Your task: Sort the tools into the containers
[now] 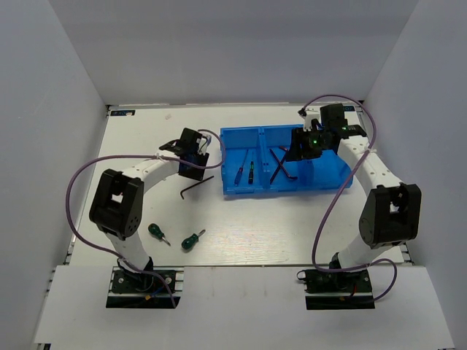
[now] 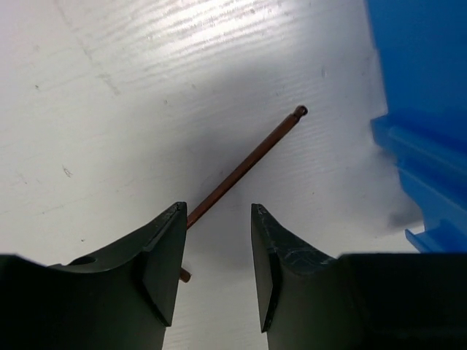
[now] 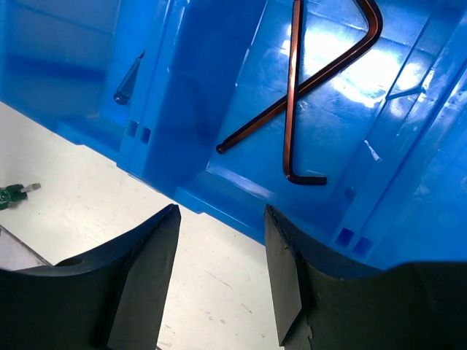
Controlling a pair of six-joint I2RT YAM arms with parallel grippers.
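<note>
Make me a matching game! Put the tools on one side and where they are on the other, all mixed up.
Tools:
1 green screwdrivers
2 crossed hex keys
3 thin screwdrivers
4 lone hex key

Places:
A left compartment
B table, by the left gripper
C table, near the left arm's base
D middle compartment

Pairs: 1-C, 2-D, 3-A, 4-B
</note>
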